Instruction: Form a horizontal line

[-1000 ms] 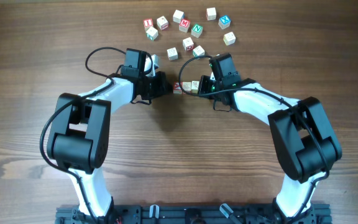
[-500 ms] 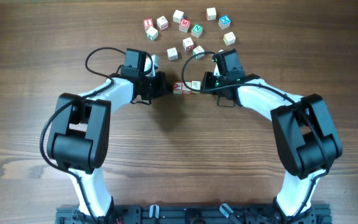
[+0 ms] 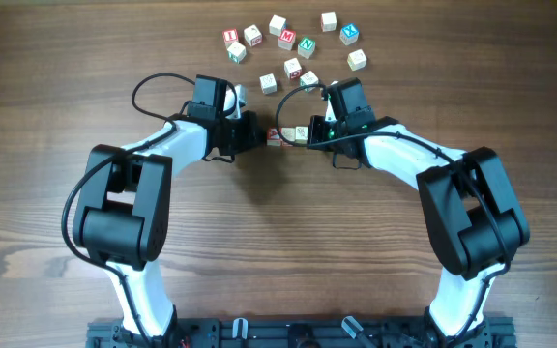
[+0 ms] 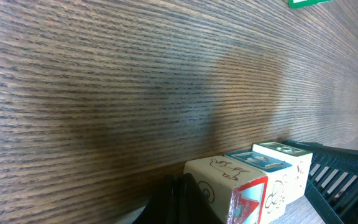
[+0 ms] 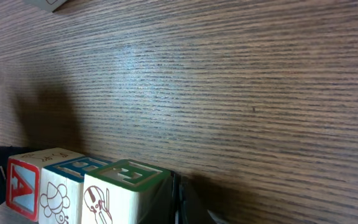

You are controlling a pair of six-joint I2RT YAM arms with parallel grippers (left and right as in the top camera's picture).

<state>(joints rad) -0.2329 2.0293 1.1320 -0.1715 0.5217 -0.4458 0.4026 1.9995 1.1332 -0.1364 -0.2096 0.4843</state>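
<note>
While the three-cube row (image 3: pixel 289 135), red-A cube (image 5: pixel 22 186) first, lies mid-table flanked by the left gripper (image 3: pixel 261 135) and right gripper (image 3: pixel 313 132), jaws shut, squaring it seems the step in hand, and extending it calls for a cube from the loose cluster (image 3: pixel 287 39).

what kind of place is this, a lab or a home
Probably a robotics lab bench: a white-and-black left arm and right arm on a black rail at a brown wood-grain table, with a short row of small pale wooden letter cubes.
</note>
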